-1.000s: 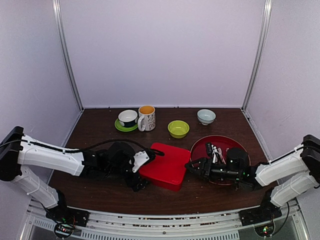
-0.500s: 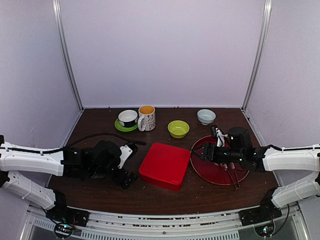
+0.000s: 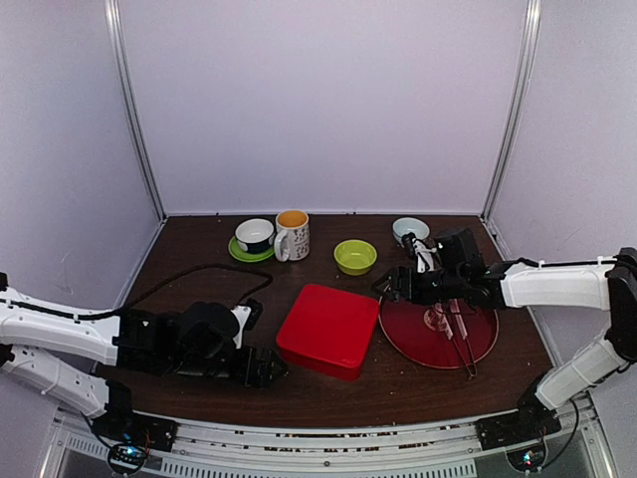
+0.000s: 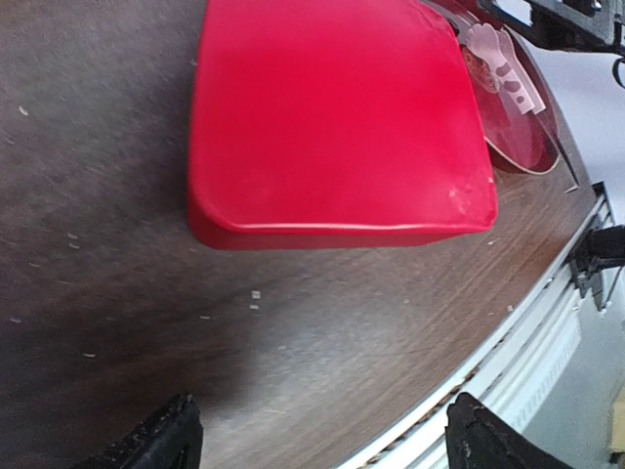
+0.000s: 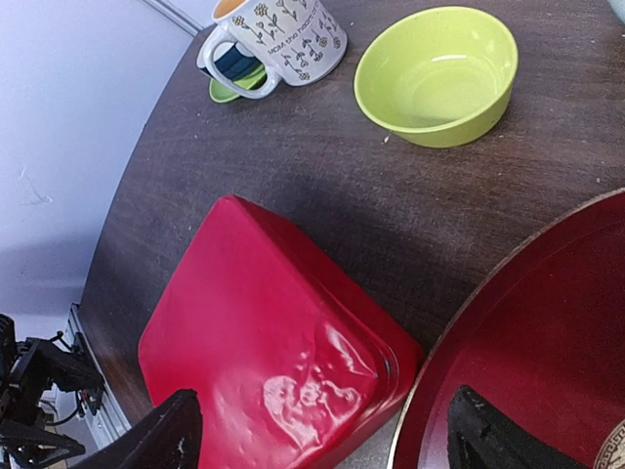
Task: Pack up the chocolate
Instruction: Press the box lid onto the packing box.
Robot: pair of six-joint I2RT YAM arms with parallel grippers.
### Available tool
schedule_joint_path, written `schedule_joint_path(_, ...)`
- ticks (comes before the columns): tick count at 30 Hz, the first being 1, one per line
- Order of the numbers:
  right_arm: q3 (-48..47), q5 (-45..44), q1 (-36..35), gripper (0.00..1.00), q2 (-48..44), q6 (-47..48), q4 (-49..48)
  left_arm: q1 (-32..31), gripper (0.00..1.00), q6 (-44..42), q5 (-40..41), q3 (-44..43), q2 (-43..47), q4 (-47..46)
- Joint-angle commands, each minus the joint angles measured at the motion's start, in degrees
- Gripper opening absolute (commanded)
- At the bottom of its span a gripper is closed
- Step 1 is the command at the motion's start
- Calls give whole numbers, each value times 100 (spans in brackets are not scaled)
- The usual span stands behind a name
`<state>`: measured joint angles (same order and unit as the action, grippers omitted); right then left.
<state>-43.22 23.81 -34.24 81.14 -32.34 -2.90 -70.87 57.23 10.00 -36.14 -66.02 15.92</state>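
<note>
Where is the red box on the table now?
In the top view the red box lies near the middle of the table, with the red plate close on its right and the green bowl behind it.

We pull our left gripper (image 3: 261, 366) back from the red box (image 3: 328, 329) and our right gripper (image 3: 390, 287) toward the back of the table.

My left gripper (image 4: 322, 435) is black. Just ahead of it the box (image 4: 332, 117) is plain, glossy bright red, on a dark brown table (image 4: 98, 244) with fine wood grain. My right gripper (image 5: 322, 430) is black too, and the plate (image 5: 547, 322) beneath it is deep red with a paler brownish edge. Ahead of it the bowl (image 5: 437, 73) is unpatterned lime green. Farther ahead and to the left, the mug (image 5: 283, 39) is white with small dark flower drawings and orange inside. The saucer (image 5: 227, 90) beside the mug is green.
</note>
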Motion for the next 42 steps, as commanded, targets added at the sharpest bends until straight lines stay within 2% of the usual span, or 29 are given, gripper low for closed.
schedule_joint_path(1, -526, 230, 21, 87, 507, 363, 250, -76, 86, 873, -369, 131, -512, -1399)
schedule_joint_path(7, -1272, 309, 18, 87, 1293, 743, 740, -85, 72, 1216, -375, 192, -1137, -2229)
schedule_joint_path(8, -1377, 349, 22, 86, 1429, 784, 796, -85, 68, 1261, -345, 210, -1192, -2345)
schedule_joint_path(10, -1517, 474, 12, 85, 1647, 814, 825, -85, 51, 1356, -140, 213, -1266, -2344)
schedule_joint_path(12, -1643, 568, -11, 85, 1817, 865, 915, -66, 45, 1370, 43, 211, -1298, -2229)
schedule_joint_path(16, -1786, 774, -109, 84, 2016, 989, 1067, 86, 44, 1332, 146, 246, -1328, -2207)
schedule_joint_path(23, -1330, 1303, -245, 83, 1904, 779, 640, 760, 42, 1294, -354, 701, -1825, -3610)
schedule_joint_path(26, -1012, 1455, -279, 82, 1679, 634, 440, 1022, 42, 1158, -545, 699, -2046, -3837)
schedule_joint_path(34, -222, 1501, -453, 82, 1002, 294, 133, 1475, 43, 733, -797, 479, -2271, -3627)
schedule_joint_path(42, 461, 1503, -709, 81, 473, -237, -412, 2267, 45, 96, -915, 445, -1894, -2931)
